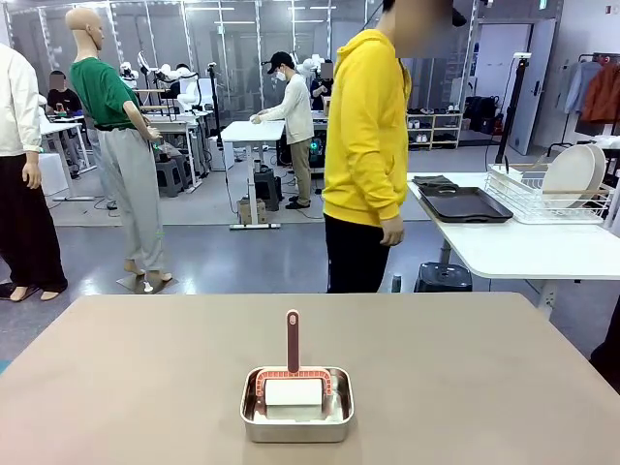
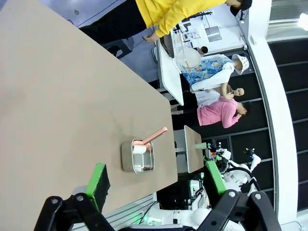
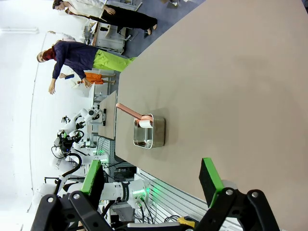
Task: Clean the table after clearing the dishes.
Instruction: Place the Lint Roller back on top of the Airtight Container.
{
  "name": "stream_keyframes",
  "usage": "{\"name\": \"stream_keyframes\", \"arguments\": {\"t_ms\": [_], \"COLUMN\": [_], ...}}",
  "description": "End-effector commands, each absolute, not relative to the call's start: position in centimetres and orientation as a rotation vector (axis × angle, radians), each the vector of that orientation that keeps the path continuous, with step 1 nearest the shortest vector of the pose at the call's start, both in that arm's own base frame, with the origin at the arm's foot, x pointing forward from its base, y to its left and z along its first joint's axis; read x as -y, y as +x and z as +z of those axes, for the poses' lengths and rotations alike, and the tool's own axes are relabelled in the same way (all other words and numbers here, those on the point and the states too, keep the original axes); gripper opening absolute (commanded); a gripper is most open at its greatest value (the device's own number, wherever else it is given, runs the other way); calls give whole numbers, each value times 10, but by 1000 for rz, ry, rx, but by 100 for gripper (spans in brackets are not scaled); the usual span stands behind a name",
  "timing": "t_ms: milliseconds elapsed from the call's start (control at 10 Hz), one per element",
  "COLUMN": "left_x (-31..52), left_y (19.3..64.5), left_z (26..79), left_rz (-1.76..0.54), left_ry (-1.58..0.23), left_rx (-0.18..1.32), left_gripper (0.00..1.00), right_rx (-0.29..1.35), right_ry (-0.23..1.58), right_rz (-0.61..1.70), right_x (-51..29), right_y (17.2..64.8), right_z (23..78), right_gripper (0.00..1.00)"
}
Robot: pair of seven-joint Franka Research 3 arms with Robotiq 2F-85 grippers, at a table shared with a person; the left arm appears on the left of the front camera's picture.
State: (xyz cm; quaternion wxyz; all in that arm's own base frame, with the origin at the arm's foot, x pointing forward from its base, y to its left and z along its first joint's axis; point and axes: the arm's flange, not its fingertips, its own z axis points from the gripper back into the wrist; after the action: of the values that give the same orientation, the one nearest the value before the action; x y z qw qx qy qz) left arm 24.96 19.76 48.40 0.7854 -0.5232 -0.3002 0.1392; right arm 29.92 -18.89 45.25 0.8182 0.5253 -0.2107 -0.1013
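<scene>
While the person (image 1: 366,145) in the yellow hoodie is standing beyond the far edge of the worktop (image 1: 145,378), their head and lower legs are being cut off from the front view, and one hand (image 1: 391,231) is hanging loose at their side. The steel pan (image 1: 297,405) is sitting on the worktop near its robot-side edge, holding a white block (image 1: 294,392) set in a reddish frame whose handle (image 1: 293,341) is rising upright out of the pan; what the block is made of is hard to make out. Beyond the pan, past the person, a smaller white table (image 1: 523,247) is carrying dark trays (image 1: 462,203) and a wire rack (image 1: 542,201) with white plates (image 1: 572,171) standing in it; any cutlery there is too small to tell. The left hand (image 2: 156,180) is hanging spread wide above the worktop short of the pan, gripping nothing. The right hand (image 3: 151,178) is likewise gaping wide, touching nothing, with the pan lying just ahead of it.
</scene>
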Motion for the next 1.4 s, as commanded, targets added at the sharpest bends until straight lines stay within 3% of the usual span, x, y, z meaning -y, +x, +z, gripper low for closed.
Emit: {"name": "stream_keyframes", "arguments": {"t_ms": [0,1300], "left_x": [-197,-197], "left_y": [250,250], "left_z": [486,486], "left_rz": [286,286], "left_ry": [-1136,-1136], "left_rx": [658,658], "left_gripper": [100,100], "right_rx": [452,452], "right_ry": [1123,1123], "right_rz": [-217,-217], "right_x": [188,188], "right_y": [299,299], "right_z": [455,455], "right_gripper": [100,100]}}
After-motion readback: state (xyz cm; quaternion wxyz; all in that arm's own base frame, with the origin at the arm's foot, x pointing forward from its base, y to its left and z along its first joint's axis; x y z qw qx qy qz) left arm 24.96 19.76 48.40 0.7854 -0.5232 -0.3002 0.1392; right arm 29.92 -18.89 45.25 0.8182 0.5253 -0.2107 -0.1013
